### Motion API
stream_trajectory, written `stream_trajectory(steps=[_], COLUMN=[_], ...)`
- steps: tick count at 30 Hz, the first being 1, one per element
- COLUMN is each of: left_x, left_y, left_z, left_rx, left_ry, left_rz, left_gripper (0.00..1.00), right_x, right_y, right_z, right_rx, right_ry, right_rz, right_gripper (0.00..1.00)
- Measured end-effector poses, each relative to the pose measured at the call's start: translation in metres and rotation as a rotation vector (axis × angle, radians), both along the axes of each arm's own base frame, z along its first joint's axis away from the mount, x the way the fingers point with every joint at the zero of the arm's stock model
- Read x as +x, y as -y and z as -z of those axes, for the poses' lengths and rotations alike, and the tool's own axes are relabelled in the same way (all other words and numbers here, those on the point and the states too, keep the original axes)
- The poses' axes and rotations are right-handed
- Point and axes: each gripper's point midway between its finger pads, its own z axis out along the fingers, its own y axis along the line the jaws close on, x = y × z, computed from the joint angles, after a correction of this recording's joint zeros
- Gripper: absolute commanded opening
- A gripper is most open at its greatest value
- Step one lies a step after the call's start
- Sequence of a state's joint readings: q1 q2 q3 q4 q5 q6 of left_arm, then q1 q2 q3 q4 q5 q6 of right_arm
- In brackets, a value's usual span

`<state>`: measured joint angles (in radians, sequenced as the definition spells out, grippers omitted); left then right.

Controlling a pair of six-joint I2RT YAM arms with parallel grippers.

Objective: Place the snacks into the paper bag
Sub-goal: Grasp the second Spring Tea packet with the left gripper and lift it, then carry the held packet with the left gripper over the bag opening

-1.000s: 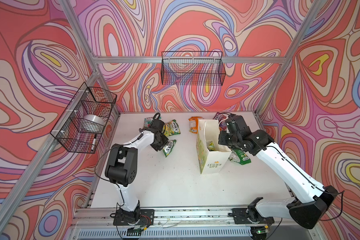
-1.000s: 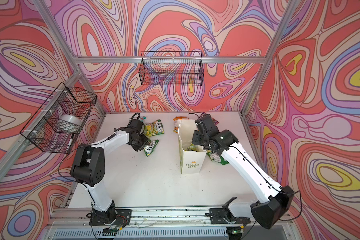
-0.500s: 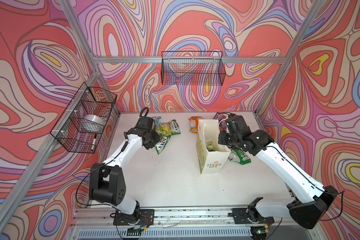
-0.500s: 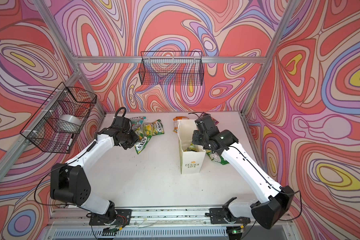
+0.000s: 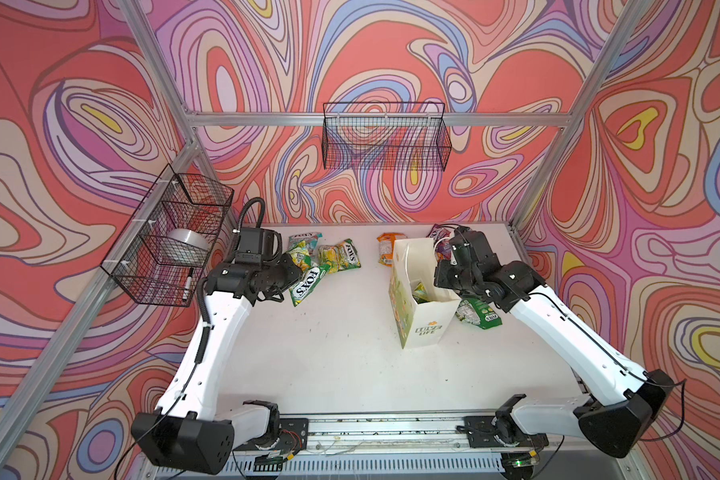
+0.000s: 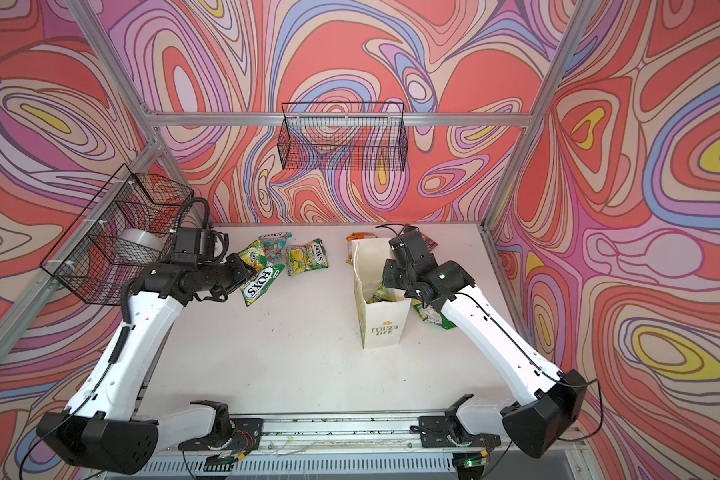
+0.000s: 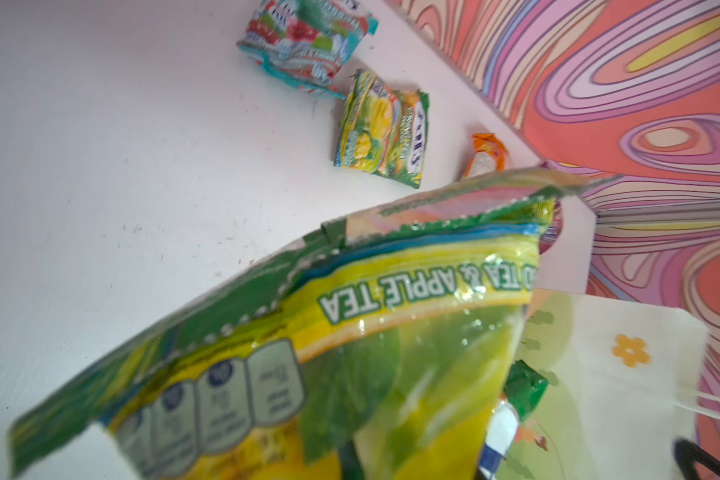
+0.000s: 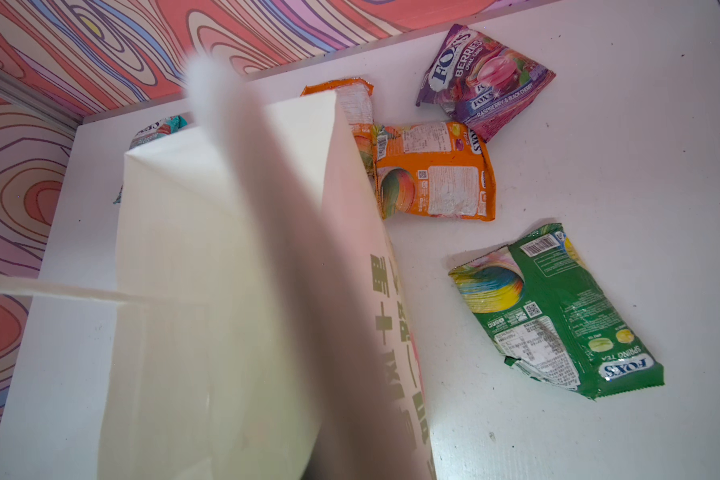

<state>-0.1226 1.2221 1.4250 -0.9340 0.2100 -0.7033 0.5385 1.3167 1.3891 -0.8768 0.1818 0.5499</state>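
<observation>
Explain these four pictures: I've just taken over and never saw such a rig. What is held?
Two white robot arms with pincer grippers work over a table. Two pictures look down from overhead; the other two come from a camera on each wrist. The left gripper is shut on an apple-tea pouch. The right gripper is shut at the rim of the paper bag, apparently pinching it. One snack lies inside. Loose on the table are, among others, a red-teal pouch, a yellow-green pouch, an orange pouch, a purple pouch and a Spring Tea pouch.

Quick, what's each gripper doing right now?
Left gripper: closed on a green snack pouch.
Right gripper: closed, apparently pinching the rim of the paper bag.
</observation>
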Motion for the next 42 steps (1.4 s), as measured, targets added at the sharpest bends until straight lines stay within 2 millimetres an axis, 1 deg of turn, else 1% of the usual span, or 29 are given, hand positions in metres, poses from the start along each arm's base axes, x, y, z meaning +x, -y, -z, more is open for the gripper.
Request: stream_trajectory(steps=[4, 6, 8, 12, 15, 18, 20, 22, 24, 29, 32, 35, 37, 42], left_x=[-0.003, -0.004, -0.005, -0.006, -0.003, -0.001, 0.0, 0.0, 0.0, 0.004, 0.003, -0.001, 0.0, 0.014], left_y=[0.01, 0.019, 0.033, 0.07, 0.096, 0.121, 0.139, 0.158, 0.181, 0.239, 0.276, 0.304, 0.316, 0.32], left_z=[-0.057, -0.082, -0.106, -0.151, -0.177, -0.195, -0.203, -0.208, -0.211, -0.209, -0.2, -0.18, -0.166, -0.138], left_rx=[-0.042, -0.057, -0.074, -0.116, -0.144, -0.171, -0.188, -0.204, -0.222, -0.265, -0.288, -0.294, -0.289, -0.262], left_ry=[0.127, 0.182, 0.235, 0.327, 0.381, 0.418, 0.436, 0.444, 0.447, 0.439, 0.421, 0.371, 0.337, 0.28], left_rz=[0.054, 0.084, 0.13, 0.24, 0.312, 0.371, 0.411, 0.453, 0.499, 0.608, 0.676, 0.731, 0.744, 0.705], left_gripper=[0.32, 0.32, 0.33, 0.33, 0.33, 0.32, 0.32, 0.32, 0.32, 0.32, 0.31, 0.31, 0.31, 0.31], right_x=[0.001, 0.001, 0.001, 0.001, 0.002, 0.002, 0.001, 0.001, -0.001, -0.001, -0.001, -0.001, -0.002, -0.005], right_y=[-0.001, -0.002, -0.002, -0.004, -0.004, -0.005, -0.006, -0.006, -0.005, -0.006, -0.007, -0.006, -0.006, -0.004], right_z=[-0.001, -0.001, -0.002, -0.003, -0.003, -0.003, -0.003, -0.003, -0.003, -0.003, -0.003, -0.004, -0.006, -0.008], right_rx=[0.005, 0.006, 0.006, 0.013, 0.017, 0.02, 0.023, 0.026, 0.028, 0.032, 0.034, 0.036, 0.038, 0.045], right_ry=[0.004, 0.005, 0.007, 0.01, 0.012, 0.011, 0.011, 0.013, 0.013, 0.016, 0.015, 0.016, 0.02, 0.023], right_rz=[-0.006, -0.007, -0.01, -0.014, -0.017, -0.02, -0.022, -0.023, -0.025, -0.028, -0.029, -0.03, -0.029, -0.026], right_gripper=[0.0, 0.0, 0.0, 0.0, 0.0, 0.0, 0.0, 0.0, 0.0, 0.0, 0.0, 0.0, 0.0, 0.0])
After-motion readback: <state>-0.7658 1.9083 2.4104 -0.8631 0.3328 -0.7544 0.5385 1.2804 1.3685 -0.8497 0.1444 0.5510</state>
